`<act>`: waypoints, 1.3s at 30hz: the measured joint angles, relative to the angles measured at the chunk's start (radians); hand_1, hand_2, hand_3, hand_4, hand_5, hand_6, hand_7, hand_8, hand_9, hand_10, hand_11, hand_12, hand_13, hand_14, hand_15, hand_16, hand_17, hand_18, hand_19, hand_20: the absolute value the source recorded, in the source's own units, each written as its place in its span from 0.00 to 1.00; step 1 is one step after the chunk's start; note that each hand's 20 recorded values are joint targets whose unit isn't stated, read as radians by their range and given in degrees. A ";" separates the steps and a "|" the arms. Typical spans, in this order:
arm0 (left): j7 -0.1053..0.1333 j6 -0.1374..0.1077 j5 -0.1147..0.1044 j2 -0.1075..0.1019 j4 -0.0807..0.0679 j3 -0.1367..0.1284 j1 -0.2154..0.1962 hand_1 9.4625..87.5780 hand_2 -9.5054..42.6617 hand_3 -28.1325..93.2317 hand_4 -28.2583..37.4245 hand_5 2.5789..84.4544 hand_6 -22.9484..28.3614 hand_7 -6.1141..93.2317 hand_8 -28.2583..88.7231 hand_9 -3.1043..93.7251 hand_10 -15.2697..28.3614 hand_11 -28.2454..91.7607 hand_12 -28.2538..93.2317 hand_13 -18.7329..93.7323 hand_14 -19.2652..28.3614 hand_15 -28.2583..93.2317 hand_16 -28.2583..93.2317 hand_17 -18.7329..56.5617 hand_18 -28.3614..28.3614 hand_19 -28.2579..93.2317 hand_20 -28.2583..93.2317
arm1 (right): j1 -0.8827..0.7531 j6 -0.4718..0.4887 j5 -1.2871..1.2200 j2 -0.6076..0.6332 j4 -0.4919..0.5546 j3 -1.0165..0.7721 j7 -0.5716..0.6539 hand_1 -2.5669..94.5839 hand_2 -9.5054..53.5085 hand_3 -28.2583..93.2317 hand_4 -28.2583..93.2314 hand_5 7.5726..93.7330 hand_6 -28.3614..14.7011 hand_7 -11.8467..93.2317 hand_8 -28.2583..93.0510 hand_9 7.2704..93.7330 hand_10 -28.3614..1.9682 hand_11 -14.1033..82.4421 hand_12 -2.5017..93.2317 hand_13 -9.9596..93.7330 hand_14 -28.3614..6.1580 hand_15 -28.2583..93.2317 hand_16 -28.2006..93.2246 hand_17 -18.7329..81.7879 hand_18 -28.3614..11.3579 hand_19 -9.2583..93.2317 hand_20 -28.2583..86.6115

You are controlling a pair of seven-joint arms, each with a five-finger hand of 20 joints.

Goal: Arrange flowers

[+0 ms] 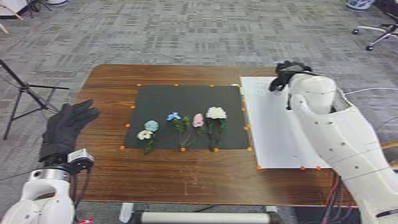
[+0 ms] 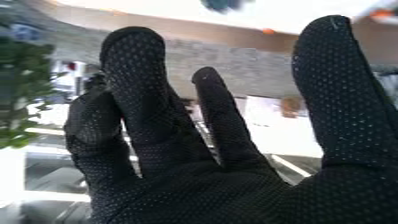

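Head view, wooden table (image 1: 195, 182), grey carpet (image 1: 204, 35)

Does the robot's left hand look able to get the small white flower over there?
Probably yes. The left hand is open near the left edge of the table, and nothing tall stands between it and the small white flower.

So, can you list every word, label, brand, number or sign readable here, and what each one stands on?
None can be read. The black mat and the white sheet carry no legible text; any small print in the background is too small or blurred to read.
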State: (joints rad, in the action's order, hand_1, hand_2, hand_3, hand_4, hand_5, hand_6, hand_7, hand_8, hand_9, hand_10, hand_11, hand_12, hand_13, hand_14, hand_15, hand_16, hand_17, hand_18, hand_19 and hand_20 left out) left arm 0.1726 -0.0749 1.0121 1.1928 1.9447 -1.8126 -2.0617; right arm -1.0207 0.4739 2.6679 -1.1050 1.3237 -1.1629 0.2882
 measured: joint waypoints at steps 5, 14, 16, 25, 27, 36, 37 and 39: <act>0.002 0.001 0.000 0.000 0.000 0.001 0.002 0.12 0.39 0.79 0.00 0.60 0.50 0.23 0.19 0.55 0.70 0.45 0.37 0.52 0.80 0.42 0.25 0.33 0.73 0.32 0.38 | -0.032 -0.074 0.014 -0.022 -0.025 -0.020 0.004 0.40 0.00 0.76 0.11 0.55 0.60 0.22 0.18 0.66 0.46 0.28 0.20 0.85 0.58 0.77 0.45 0.62 0.12 0.97 0.72; 0.003 0.000 0.000 0.002 0.000 0.002 0.003 0.12 0.39 0.78 0.00 0.60 0.50 0.23 0.19 0.55 0.70 0.45 0.37 0.52 0.81 0.42 0.25 0.33 0.73 0.33 0.38 | -0.087 -0.353 0.014 -0.024 -0.057 0.014 -0.037 0.46 0.00 0.77 0.11 0.63 0.66 0.26 0.16 0.75 0.52 0.31 0.21 0.90 0.66 0.77 0.46 0.67 0.17 1.00 0.71; 0.003 0.000 0.000 0.003 0.001 0.002 0.003 0.12 0.39 0.78 0.00 0.60 0.50 0.23 0.19 0.55 0.70 0.45 0.37 0.52 0.81 0.42 0.25 0.33 0.73 0.33 0.38 | -0.095 -0.350 0.015 -0.024 -0.058 0.021 -0.043 0.46 0.00 0.77 0.11 0.63 0.66 0.26 0.16 0.74 0.52 0.31 0.21 0.90 0.66 0.77 0.47 0.67 0.17 1.00 0.71; 0.003 0.000 0.000 0.004 0.001 0.001 0.003 0.12 0.39 0.78 0.00 0.60 0.50 0.23 0.19 0.55 0.70 0.45 0.37 0.52 0.81 0.42 0.25 0.33 0.73 0.33 0.38 | -0.107 -0.323 0.016 -0.022 -0.058 0.031 -0.046 0.45 0.00 0.77 0.11 0.62 0.65 0.26 0.16 0.74 0.51 0.32 0.21 0.89 0.66 0.77 0.47 0.66 0.17 1.00 0.71; 0.004 0.000 0.000 0.005 0.001 0.001 0.003 0.12 0.39 0.78 0.00 0.61 0.50 0.23 0.19 0.55 0.70 0.45 0.37 0.52 0.81 0.42 0.25 0.33 0.73 0.33 0.38 | -0.104 -0.324 -0.006 -0.014 -0.053 0.045 -0.041 0.44 0.00 0.77 0.11 0.62 0.65 0.26 0.16 0.75 0.51 0.32 0.22 0.89 0.66 0.77 0.47 0.66 0.17 1.00 0.71; 0.004 0.000 0.000 0.005 0.001 0.001 0.003 0.12 0.39 0.78 0.00 0.61 0.50 0.23 0.19 0.55 0.70 0.45 0.37 0.52 0.80 0.42 0.25 0.33 0.73 0.32 0.38 | -0.047 -0.353 -0.111 0.046 -0.017 0.124 -0.032 0.43 0.00 0.77 0.12 0.63 0.67 0.26 0.16 0.77 0.50 0.34 0.22 0.90 0.67 0.78 0.47 0.68 0.17 1.00 0.73; 0.004 0.000 0.000 0.005 0.001 0.001 0.004 0.12 0.39 0.78 0.00 0.61 0.50 0.23 0.19 0.55 0.70 0.45 0.37 0.52 0.80 0.42 0.25 0.33 0.73 0.32 0.38 | -0.037 -0.356 -0.108 0.047 -0.017 0.125 -0.034 0.43 0.00 0.77 0.12 0.63 0.67 0.25 0.16 0.77 0.50 0.34 0.23 0.90 0.67 0.78 0.47 0.68 0.17 1.00 0.73; 0.004 0.000 0.000 0.005 0.001 0.002 0.004 0.12 0.39 0.78 0.00 0.61 0.50 0.23 0.19 0.55 0.70 0.45 0.37 0.52 0.80 0.42 0.25 0.33 0.73 0.33 0.38 | -0.019 -0.360 -0.096 0.047 -0.017 0.124 -0.036 0.42 0.00 0.77 0.12 0.62 0.66 0.25 0.16 0.76 0.50 0.34 0.23 0.90 0.67 0.78 0.48 0.68 0.17 1.00 0.73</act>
State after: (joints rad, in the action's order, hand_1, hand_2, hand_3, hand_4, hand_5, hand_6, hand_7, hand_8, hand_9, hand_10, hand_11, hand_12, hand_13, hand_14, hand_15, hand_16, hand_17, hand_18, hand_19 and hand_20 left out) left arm 0.1767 -0.0749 1.0118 1.1977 1.9460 -1.8107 -2.0575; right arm -1.0395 0.1140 2.5714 -1.0578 1.3063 -1.0385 0.2525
